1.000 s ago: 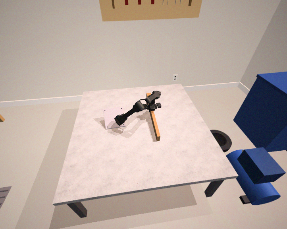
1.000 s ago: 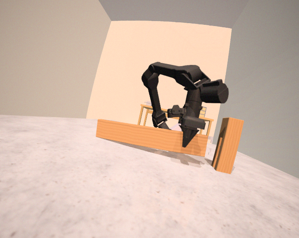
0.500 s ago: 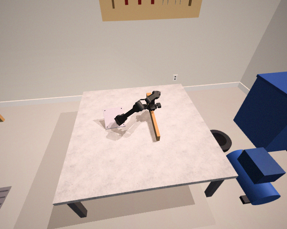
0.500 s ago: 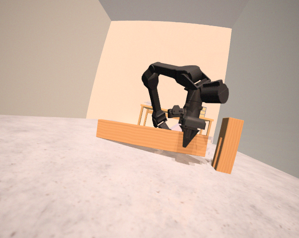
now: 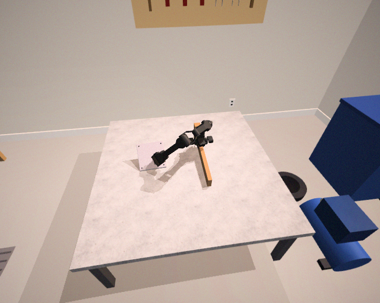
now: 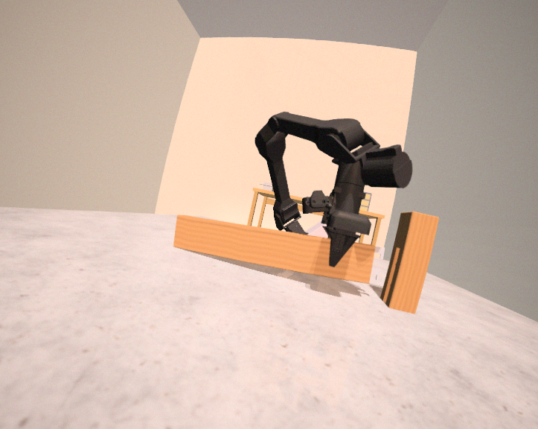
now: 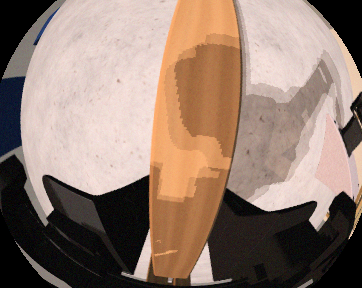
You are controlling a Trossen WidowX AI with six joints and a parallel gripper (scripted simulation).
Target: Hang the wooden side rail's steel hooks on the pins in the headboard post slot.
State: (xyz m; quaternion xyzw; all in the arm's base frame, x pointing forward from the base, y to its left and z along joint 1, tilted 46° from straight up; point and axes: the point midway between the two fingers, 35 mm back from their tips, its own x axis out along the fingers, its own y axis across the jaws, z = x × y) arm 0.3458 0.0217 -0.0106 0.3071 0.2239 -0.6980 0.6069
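Observation:
The wooden side rail [image 5: 205,166] [image 6: 241,244] [image 7: 199,100] is a long orange-brown beam. My gripper [image 5: 200,145] [image 6: 337,261] [image 7: 182,178] is shut on it near its post end, one finger on each side. In the exterior view the rail's far end is low at the table and the held end appears slightly raised above its shadow. The headboard post [image 5: 196,124] [image 6: 411,263] stands upright, with a visible gap between it and the rail's end. Its narrow slot [image 6: 391,277] shows on the side toward the rail. The hooks are too small to make out, and the pins are hidden.
The arm's base stands on a pale pink plate [image 5: 145,153] [image 7: 335,160] with dark bolts, left of the rail in the top view. The speckled table [image 5: 151,221] [image 6: 167,346] carries everything. A blue cabinet [image 5: 352,147] and a blue tank machine [image 5: 336,234] stand off its right side.

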